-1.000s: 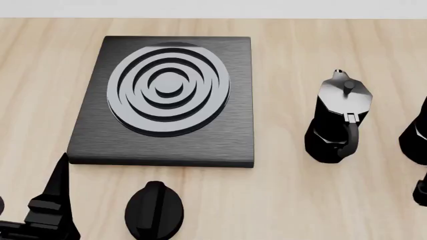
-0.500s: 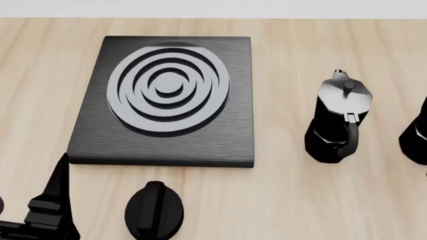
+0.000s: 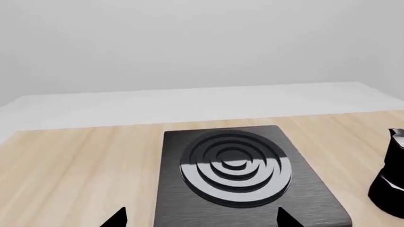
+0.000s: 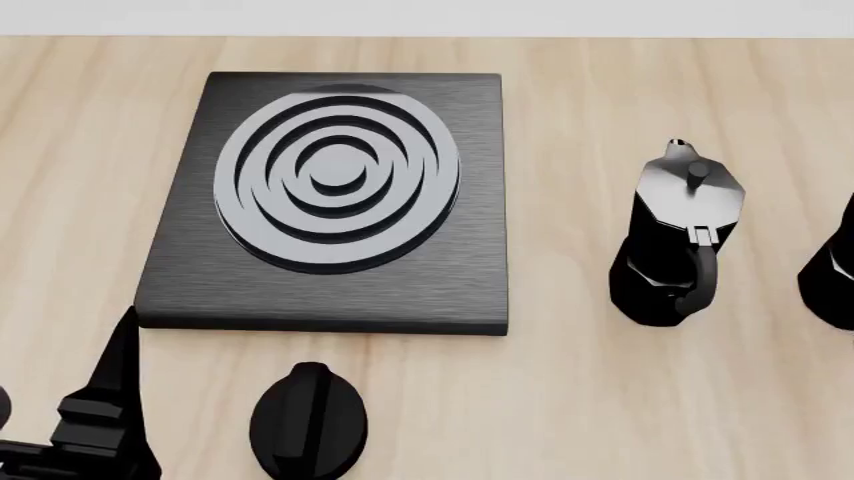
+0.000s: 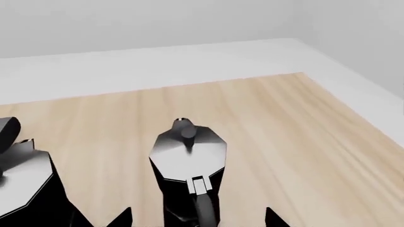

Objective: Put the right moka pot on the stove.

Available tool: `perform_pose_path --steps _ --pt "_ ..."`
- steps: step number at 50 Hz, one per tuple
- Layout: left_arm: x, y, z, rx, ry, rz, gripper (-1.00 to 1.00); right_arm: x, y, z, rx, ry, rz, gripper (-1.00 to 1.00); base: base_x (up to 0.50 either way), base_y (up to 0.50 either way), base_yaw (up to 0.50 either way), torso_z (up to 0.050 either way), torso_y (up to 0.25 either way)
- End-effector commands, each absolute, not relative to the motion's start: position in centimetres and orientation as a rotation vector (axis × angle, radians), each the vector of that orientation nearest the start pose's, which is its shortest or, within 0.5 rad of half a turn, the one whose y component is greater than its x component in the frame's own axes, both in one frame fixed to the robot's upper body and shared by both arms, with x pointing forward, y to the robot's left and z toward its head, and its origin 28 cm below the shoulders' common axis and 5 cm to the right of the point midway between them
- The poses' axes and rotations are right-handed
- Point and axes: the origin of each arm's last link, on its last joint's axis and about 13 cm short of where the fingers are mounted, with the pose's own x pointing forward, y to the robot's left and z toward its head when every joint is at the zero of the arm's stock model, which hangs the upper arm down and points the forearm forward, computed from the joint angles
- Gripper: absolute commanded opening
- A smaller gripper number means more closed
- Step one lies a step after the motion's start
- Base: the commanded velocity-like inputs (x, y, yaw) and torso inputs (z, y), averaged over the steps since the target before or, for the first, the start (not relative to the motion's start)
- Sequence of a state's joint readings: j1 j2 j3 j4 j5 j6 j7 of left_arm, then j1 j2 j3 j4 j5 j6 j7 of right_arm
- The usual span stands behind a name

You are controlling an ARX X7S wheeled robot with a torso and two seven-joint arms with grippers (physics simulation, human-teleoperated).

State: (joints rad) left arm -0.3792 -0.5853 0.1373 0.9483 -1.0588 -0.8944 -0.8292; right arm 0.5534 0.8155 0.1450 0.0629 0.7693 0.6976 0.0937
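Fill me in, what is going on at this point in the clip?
Nothing is held yet. The glossy black faceted right moka pot stands on the wooden table, mostly cut off at the head view's edge. The right gripper is lined up just behind it, fingertips apart either side of its handle. The look-alike left moka pot stands beside the flat black stove, whose burner rings are bare. The left gripper idles open near the stove's front edge, by a black round knob.

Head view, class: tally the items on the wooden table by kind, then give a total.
Glossy black faceted moka pots: 2
Flat square black stove slab with grey burner rings: 1
Small round black knob: 1
Total: 4
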Motion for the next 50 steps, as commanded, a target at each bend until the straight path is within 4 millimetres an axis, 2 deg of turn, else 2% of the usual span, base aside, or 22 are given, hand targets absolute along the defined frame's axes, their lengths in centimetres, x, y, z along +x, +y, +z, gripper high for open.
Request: perform_pose_path --steps 1,22,36,38,50 --pt "17.1 20.9 19.6 0.026 -0.094 -0.090 1.00 27.4 -31.0 19.6 0.035 0.130 -0.241 1.00 0.00 0.00 0.00 0.000 0.000" --pt "17.2 20.9 19.6 0.026 -0.089 -0.086 1.00 29.0 -31.4 20.2 -0.018 0.245 -0.259 1.00 0.00 0.00 0.00 0.000 0.000" --pt "17.2 20.9 19.5 0.025 -0.088 -0.083 1.00 29.1 -31.8 18.8 -0.004 0.298 -0.269 1.00 0.00 0.00 0.00 0.000 0.000" --pt "17.3 20.9 19.5 0.026 -0.088 -0.084 1.00 29.4 -31.3 18.7 -0.012 0.312 -0.254 1.00 0.00 0.00 0.00 0.000 0.000" --pt "17.2 20.9 19.5 0.027 -0.087 -0.085 1.00 29.8 -31.2 18.1 -0.012 0.325 -0.252 1.00 0.00 0.00 0.00 0.000 0.000"
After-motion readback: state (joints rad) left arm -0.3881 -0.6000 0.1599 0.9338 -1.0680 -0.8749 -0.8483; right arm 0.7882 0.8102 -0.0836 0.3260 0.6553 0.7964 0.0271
